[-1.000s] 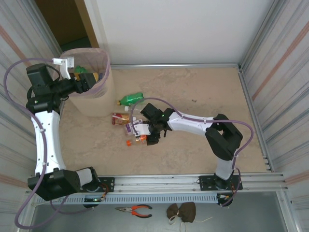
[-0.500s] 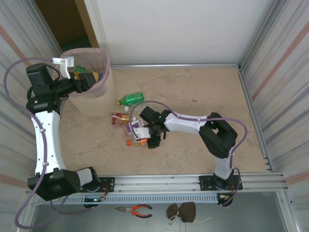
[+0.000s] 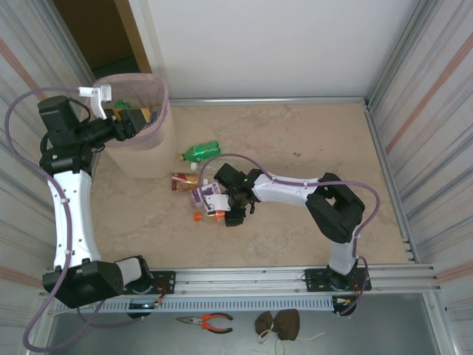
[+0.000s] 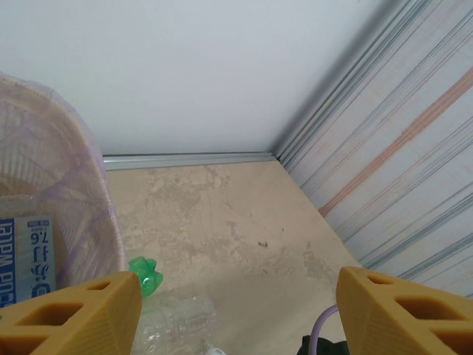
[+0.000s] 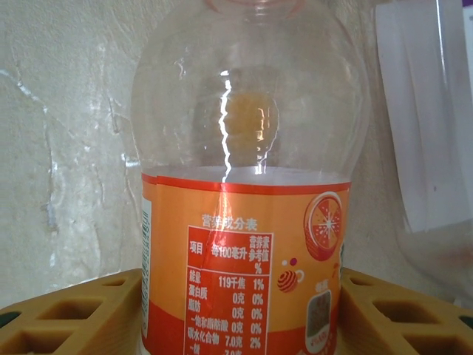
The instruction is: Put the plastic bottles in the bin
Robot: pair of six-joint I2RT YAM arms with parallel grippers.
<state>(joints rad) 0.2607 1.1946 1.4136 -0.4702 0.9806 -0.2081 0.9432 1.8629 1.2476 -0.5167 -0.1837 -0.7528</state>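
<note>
The left gripper (image 3: 135, 120) hangs at the near rim of the bin (image 3: 158, 87), as it did a second ago. Its wrist camera shows its fingers (image 4: 81, 310) spread wide with nothing between them, beside the pink mesh wall. A green bottle end (image 3: 122, 106) shows inside the bin, so some of the load is already in.

On the floor right of the bin lie the rest: a green bottle (image 3: 201, 152) nearest the wall, a red-labelled bottle (image 3: 181, 180) below it, then a purple-labelled bottle (image 3: 205, 194) and the orange-labelled bottle (image 3: 209, 216) side by side.

The change is on the right. Over the last second the right gripper (image 3: 228, 212) lowers onto that cluster and draws its jaws in. In the wrist view they now sit against both sides of the orange-labelled bottle (image 5: 244, 222). The grasp looks made, or all but made; how firmly it bites cannot be told. The lift and the carry to the bin are still to come.

That bottle is clear and empty, its rounded shoulder uncrushed, with a glossy orange wrap printed with a nutrition table. It lies flat on the floor, an orange cap at its far end. It is probably light and slippery, and may give under the squeeze.
</note>
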